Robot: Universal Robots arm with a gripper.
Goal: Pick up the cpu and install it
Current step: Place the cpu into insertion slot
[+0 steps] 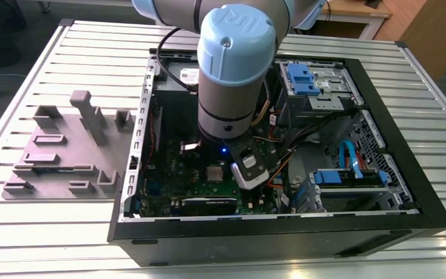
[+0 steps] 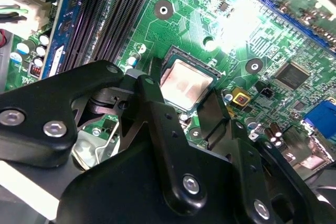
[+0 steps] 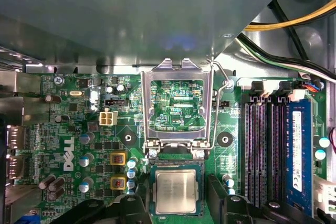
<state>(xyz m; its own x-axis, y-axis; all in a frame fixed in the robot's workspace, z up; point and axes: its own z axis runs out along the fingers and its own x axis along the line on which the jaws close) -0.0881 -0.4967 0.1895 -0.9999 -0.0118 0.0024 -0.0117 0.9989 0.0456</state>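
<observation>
The cpu (image 3: 176, 191) lies flat in the socket (image 3: 176, 167); the open hand (image 3: 175, 200) straddles it, fingers (image 3: 218, 195) clear of it.

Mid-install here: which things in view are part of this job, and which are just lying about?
Job: cpu; open socket frame; pincer astride the cpu.
Lying about: memory module; yellow cable; grey fixture plate.

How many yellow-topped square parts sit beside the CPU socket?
2 yellow-topped parts, in the first wrist view: one level with the hinge edge of the socket, one alongside the cpu. The claw may hide others.
</observation>
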